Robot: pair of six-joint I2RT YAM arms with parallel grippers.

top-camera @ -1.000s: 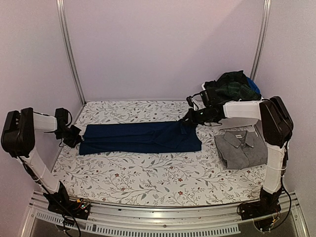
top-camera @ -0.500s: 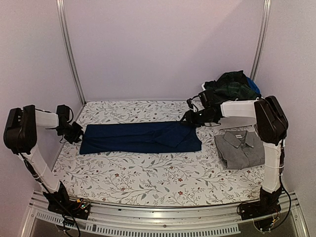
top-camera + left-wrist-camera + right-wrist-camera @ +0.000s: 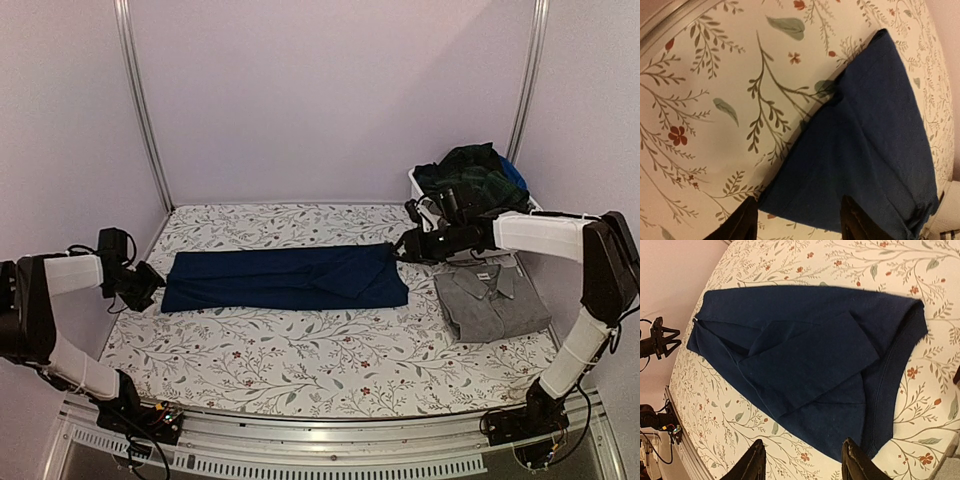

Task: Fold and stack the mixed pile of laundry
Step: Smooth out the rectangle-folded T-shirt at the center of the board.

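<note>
A navy blue garment [image 3: 285,278] lies folded into a long strip across the middle of the floral table cloth [image 3: 300,350]. My left gripper [image 3: 148,284] stands open just off its left end; in the left wrist view the navy cloth [image 3: 870,140] lies beyond the spread left gripper [image 3: 799,210], nothing gripped. My right gripper [image 3: 404,246] is open beside the strip's right end; the right wrist view shows the folded navy cloth [image 3: 810,355] ahead of the right gripper [image 3: 804,450]. A folded grey shirt [image 3: 490,300] lies at the right. A dark green plaid garment [image 3: 478,178] is heaped at the back right.
The plaid heap sits in a white bin [image 3: 418,186] at the back right, with a bit of blue cloth [image 3: 515,175] behind it. Purple walls and metal posts close the back and sides. A metal rail [image 3: 320,440] runs along the near table edge.
Both grippers opened and let go of the navy garment's ends. The left one drew back to the left, the right one drew back to the right. The garment now lies flat.
</note>
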